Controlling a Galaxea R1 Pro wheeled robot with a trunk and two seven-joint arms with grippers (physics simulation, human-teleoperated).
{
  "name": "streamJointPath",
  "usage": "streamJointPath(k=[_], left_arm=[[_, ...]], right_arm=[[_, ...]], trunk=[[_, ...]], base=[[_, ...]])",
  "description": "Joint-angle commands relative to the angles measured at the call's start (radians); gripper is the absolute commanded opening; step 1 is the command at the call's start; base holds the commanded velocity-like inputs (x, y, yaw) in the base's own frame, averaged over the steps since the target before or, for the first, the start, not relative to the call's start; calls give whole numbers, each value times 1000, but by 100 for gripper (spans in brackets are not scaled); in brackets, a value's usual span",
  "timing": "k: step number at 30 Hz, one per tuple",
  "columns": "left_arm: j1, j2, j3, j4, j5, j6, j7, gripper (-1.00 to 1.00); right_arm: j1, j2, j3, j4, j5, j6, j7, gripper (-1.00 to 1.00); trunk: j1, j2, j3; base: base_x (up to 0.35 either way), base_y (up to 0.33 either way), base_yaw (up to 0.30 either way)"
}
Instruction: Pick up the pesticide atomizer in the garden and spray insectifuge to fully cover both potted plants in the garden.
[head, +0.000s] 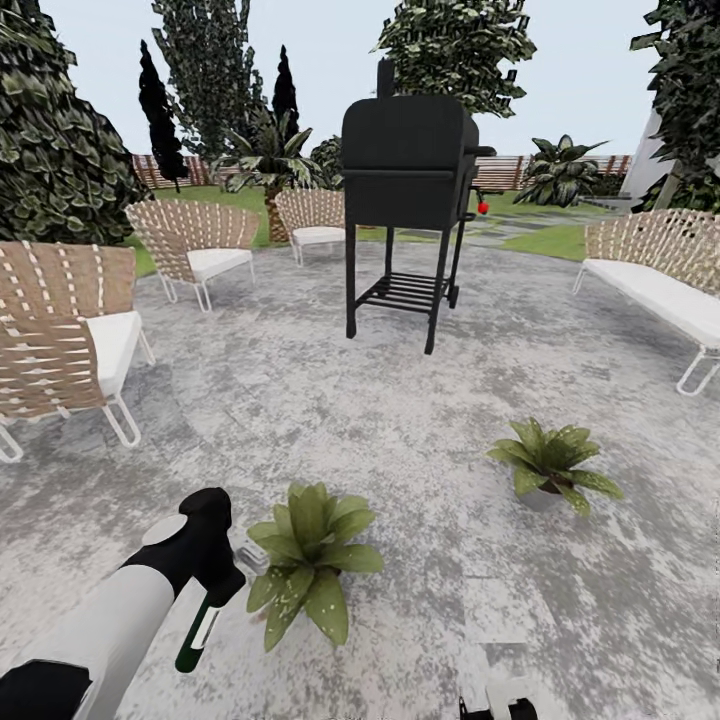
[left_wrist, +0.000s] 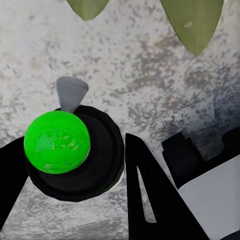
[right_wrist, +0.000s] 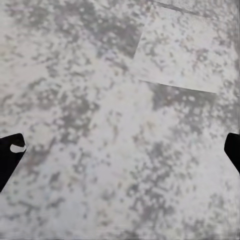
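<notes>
On the round grey paved patio (head: 400, 420) the left arm (head: 110, 620) reaches in from the lower left of the head view, and its gripper (head: 215, 590) holds the spray bottle (head: 200, 630), whose dark green body hangs below the black fingers with a pale label stripe along it. In the left wrist view the bottle (left_wrist: 57, 142) sits between the two black fingers (left_wrist: 145, 190), its round bright green top knob seen from above, on a wider black round part and the pale grey nozzle (left_wrist: 71, 92) pointing toward the leaves above; the jaws are clamped on the bottle. The bottle is just beside the nearer potted plant (head: 308, 555), a low rosette of pointed speckled leaves, at that plant's left side. Two leaf tips (left_wrist: 197, 25) of it show in the left wrist view. The second potted plant (head: 553, 462) stands further right on the paving, well apart from the first. The right gripper (right_wrist: 120, 155) hangs over bare paving, its two dark fingertips (right_wrist: 10, 155) at opposite edges of the right wrist view, spread wide with nothing between them. Behind the plants stands a black grill (head: 410, 190) on legs, with woven chairs (head: 195, 245) to the left, a white-cushioned bench (head: 660, 280) to the right, and trees and a wooden fence (head: 500, 170) beyond.
</notes>
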Motion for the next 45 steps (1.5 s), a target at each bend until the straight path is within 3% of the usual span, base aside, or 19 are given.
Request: streamJointPath(k=[1,12,23,45], left_arm=[[0,1,-4,-2,-7,8,-9,-100],[0,1,-3,-1,-5,8,-9,-100],[0,3,-7,1,-5,8,-9,-100],[0,1,-4,-1,-5,9,-9,-100]], right_arm=[[-1,0,8,2,7,0,-10,100],[-1,2,8,3,7,0,-10,100],[-1,0,8,3,7,0,-10,100],[-1,2,9,3,7,0,-10,100]], trunk=[[0,0,-1],[0,0,-1],[0,0,4],[0,0,15]], base=[[-62,285,-265],[134,241,-170],[-121,98,-211],[-21,318,-251]])
